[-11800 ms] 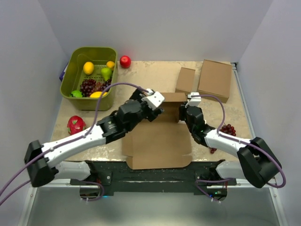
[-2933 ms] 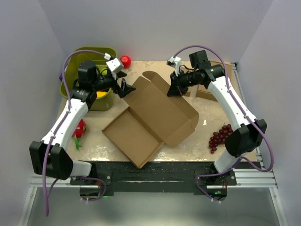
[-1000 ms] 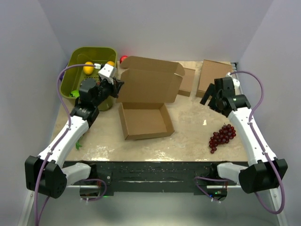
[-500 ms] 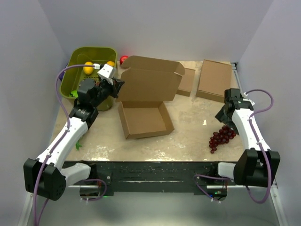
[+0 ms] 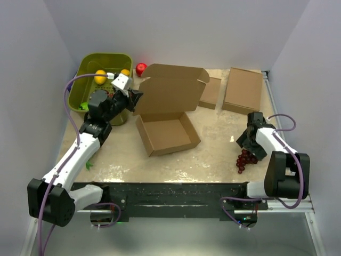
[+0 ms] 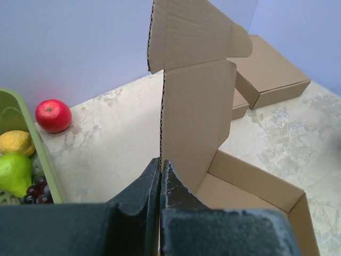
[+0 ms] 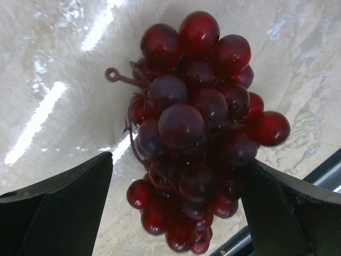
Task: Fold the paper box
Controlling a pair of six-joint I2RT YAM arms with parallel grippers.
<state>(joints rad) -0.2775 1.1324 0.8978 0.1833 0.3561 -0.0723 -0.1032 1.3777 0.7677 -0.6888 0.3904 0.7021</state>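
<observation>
Here, left end effector [image 6: 160,169] clamped on paper box [image 6: 194,117] — right end effector [image 7: 176,192] apart, astride grapes [image 7: 184,120]

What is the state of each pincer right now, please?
Left pincer: closed on the paper box lid edge.
Right pincer: open, straddling the grapes.

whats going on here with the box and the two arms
The left gripper is pinched shut on the side edge of the paper box's raised lid, holding it upright over the formed tray. The right gripper is open, away from the box, down over the red grapes with a finger on each side of the bunch. The lid is not yet closed.
</observation>
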